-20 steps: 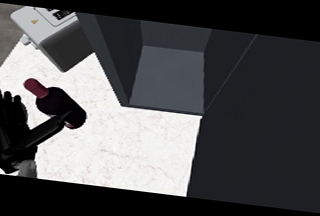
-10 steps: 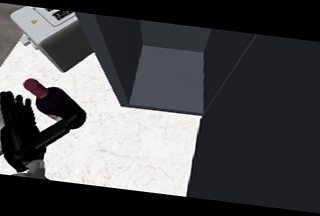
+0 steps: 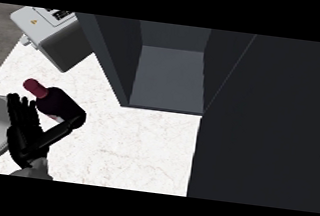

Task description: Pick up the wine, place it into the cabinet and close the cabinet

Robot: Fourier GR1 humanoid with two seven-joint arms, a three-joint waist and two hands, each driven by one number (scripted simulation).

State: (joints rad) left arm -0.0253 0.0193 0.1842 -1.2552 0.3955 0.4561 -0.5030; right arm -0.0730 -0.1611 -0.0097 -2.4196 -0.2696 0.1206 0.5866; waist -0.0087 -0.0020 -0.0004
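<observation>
so the left hand (image 3: 27, 131) is at the lower left of the white marble counter (image 3: 135, 152), fingers straight and spread, thumb reaching out against the wine bottle (image 3: 56, 101). bottle's on the counter just beside the hand, left of the open cabinet (image 3: 170, 81), not inside.

Wine bottle (image 3: 51, 100) is sitting on the counter (image 3: 135, 152) at far left. My left hand (image 3: 26, 131) is hovering just in front of it, nearer me. A boxy appliance (image 3: 49, 36) is standing behind the bottle, at back-left. The cabinet (image 3: 170, 78) is standing open to the right & further back, w/ its door (image 3: 273, 124) filling the right side.
</observation>
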